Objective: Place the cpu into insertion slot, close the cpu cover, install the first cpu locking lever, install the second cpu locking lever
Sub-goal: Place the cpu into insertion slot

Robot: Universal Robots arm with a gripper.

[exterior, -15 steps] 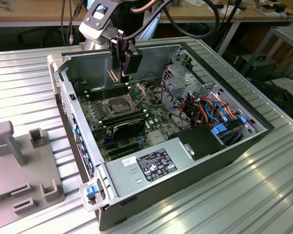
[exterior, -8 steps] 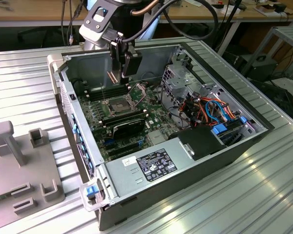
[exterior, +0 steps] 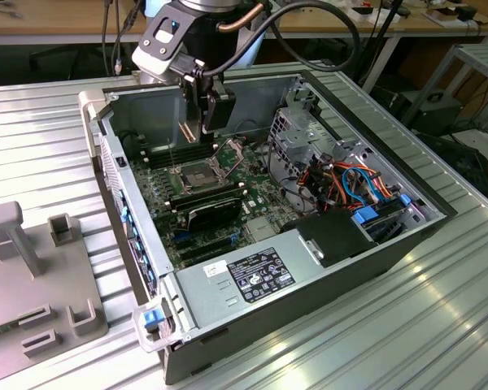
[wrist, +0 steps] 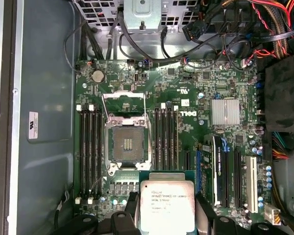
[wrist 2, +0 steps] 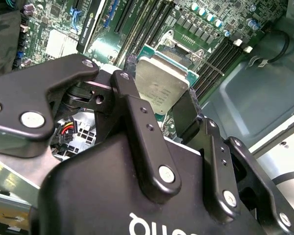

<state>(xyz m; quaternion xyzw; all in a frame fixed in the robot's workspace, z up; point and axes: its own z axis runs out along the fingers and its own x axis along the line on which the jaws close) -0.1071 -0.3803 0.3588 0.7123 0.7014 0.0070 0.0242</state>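
The gripper [wrist: 165, 198] is closed on the cpu [wrist: 164, 209]: its two black fingers [wrist 2: 132, 105] press on two opposite edges of the chip, and the flat metal top faces the camera in both wrist views. The cpu hangs in the air over the board [wrist: 186, 105], just beside the insertion slot [wrist: 127, 144] and not yet in it. The slot lies between two banks of memory slots [wrist: 90, 147], in the part of the board near the edge that meets the bare metal side wall of the case [exterior: 374, 244]. The cpu cover [wrist: 123, 93] stands raised at the far side of the slot, so the dark pin field is open. The chip is probably light and stiff, so it should not bend or sag in the grip. Its smooth metal top may be slippery, and the underside and the pin field are likely fragile. The side edges therefore seem the right place to hold it, which is where the fingers sit now. The cpu is a small flat square with a dull silver-grey top that carries some small print, and a thin green rim shows around the metal. The slot is a square frame with a silvery rim and looks only a little wider than the chip.
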